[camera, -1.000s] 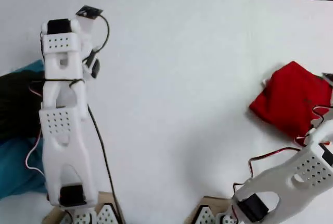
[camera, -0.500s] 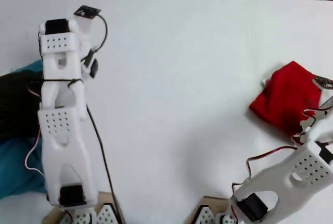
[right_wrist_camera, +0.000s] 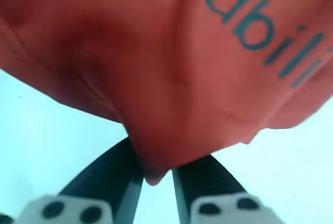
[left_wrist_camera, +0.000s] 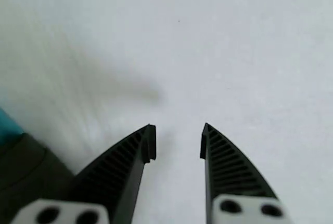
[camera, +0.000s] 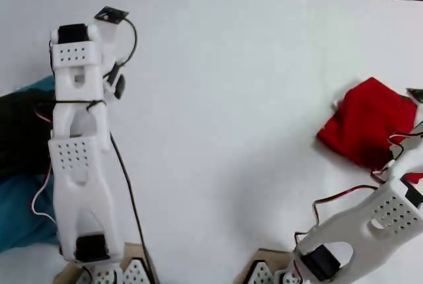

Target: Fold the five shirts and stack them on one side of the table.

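Note:
A crumpled red shirt [camera: 365, 122] lies at the table's right side. My right gripper [right_wrist_camera: 156, 168] is shut on a fold of the red shirt [right_wrist_camera: 171, 62], which bulges out between the two fingers. In the high view the right arm [camera: 377, 221] comes in from the front right to the shirt's right edge. A black shirt [camera: 18, 135] lies on a teal shirt [camera: 20, 214] at the table's left edge. My left gripper [left_wrist_camera: 177, 141] hangs open over bare white table beside that pile, holding nothing; the black cloth [left_wrist_camera: 23, 164] shows at its side.
The white table [camera: 225, 119] stretches wide between the two arms. The left arm [camera: 78, 145] extends along the left side, partly over the pile. The arm bases sit at the front edge. Dark furniture stands beyond the far edge.
The right gripper has shifted slightly at the red shirt's right edge, tugging the cloth a little. The left arm has edged slightly to the left.

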Robot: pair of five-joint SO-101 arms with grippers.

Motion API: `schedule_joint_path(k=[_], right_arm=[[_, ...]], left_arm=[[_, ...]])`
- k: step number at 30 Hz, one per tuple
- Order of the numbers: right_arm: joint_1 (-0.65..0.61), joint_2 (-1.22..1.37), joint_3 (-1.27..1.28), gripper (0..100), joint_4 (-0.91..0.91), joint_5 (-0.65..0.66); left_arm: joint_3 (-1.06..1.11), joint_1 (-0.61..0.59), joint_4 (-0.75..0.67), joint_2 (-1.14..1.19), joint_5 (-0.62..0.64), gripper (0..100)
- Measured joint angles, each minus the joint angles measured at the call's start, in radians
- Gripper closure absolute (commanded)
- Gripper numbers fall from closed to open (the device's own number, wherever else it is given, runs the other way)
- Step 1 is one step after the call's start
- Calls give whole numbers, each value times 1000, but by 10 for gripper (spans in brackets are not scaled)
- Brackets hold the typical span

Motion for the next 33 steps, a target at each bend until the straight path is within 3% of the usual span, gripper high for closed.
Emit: schedule_joint_path(k=[12,24,33], right_arm=[[46,0,-269,975,101,64],[163,48,-302,970,101,130],[164,133,-327,697,101,132]], left_arm=[[0,0,0,0,0,831],[5,0,0,-9,5,831],[5,0,0,-89,6,831]])
